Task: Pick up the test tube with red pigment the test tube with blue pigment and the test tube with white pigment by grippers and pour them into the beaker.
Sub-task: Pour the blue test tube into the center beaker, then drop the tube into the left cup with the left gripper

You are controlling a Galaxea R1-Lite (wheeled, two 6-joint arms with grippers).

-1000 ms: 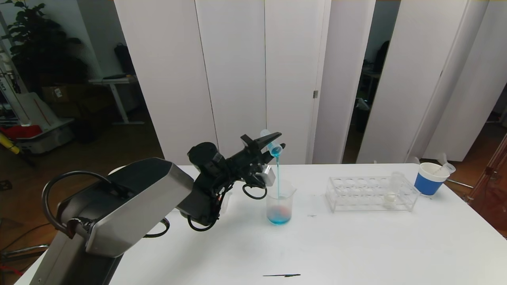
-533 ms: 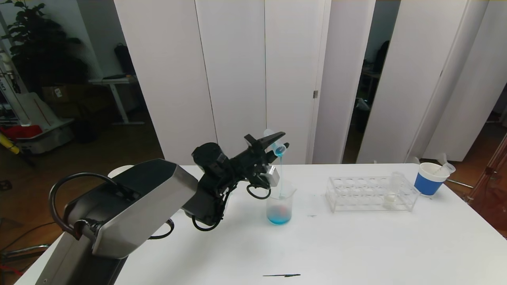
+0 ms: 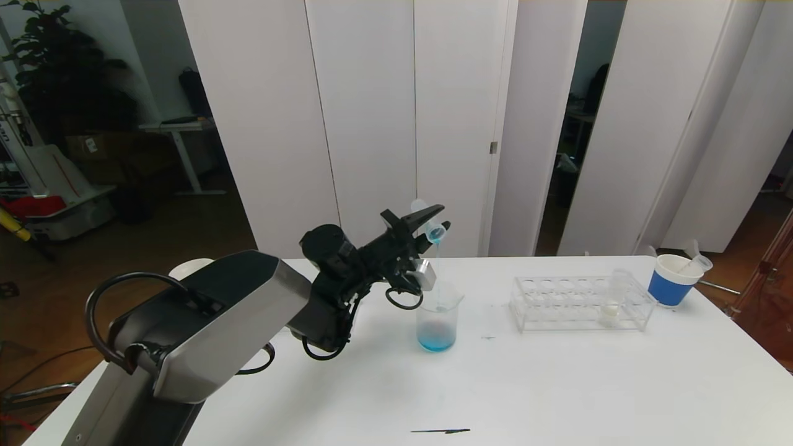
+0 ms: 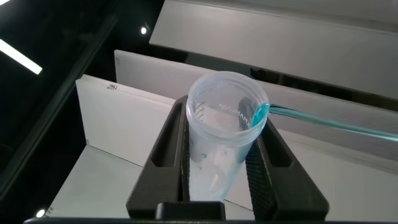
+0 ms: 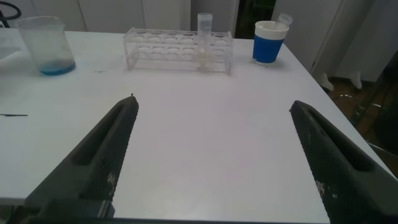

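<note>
Pinching the small clear plastic tube of cyan-blue pigment (image 3: 432,227), the black left claw (image 3: 427,224) tilts its mouth downward directly above the clear glass beaker (image 3: 438,320); right claw (image 5: 211,155), spread wide, idles short of the rack.

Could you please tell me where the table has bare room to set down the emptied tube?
The white table is bare across its near half, in front of the clear glass beaker and the clear plastic tube rack. A narrower patch lies between those two. It is crowded left of the beaker, under the left gripper tilting the blue-pigment test tube.
</note>
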